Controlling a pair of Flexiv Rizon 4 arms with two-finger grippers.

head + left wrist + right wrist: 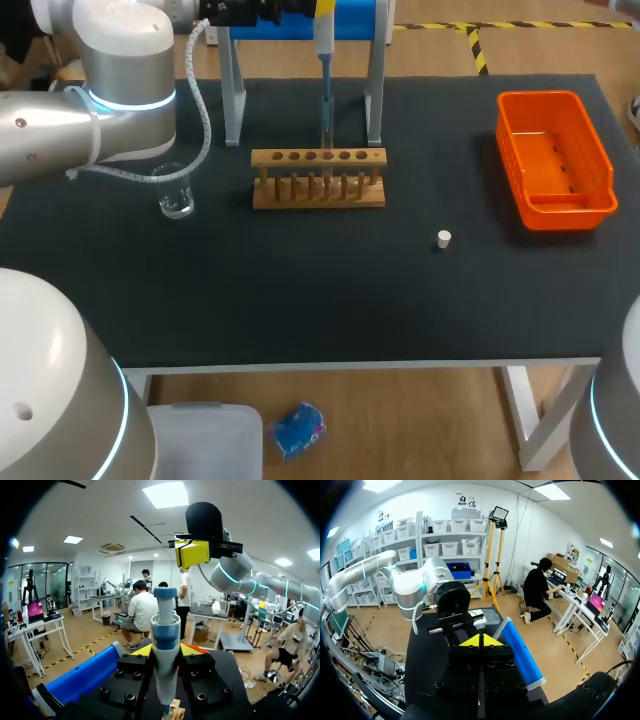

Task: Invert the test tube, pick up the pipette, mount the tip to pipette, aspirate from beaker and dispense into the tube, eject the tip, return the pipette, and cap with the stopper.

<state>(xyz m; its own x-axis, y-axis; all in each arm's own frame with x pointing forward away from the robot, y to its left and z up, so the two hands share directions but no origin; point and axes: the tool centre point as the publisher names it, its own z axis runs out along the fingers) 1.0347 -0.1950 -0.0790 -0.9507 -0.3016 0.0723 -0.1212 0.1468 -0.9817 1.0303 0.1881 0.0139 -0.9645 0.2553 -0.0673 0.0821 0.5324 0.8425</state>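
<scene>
My left gripper is at the table's far edge, by the blue pipette stand, and is shut on the pipette. In the left wrist view the blue and white pipette stands upright between the yellow tips of that gripper. Its thin lower end hangs over the middle holes of the wooden tube rack. A glass beaker stands left of the rack. The small white stopper lies to the rack's right front. My right gripper is shut on nothing, raised high, and shows as the right gripper above the pipette.
An orange bin sits at the table's right side. The stand's grey legs flank the rack at the back. My left arm crosses the far left corner above the beaker.
</scene>
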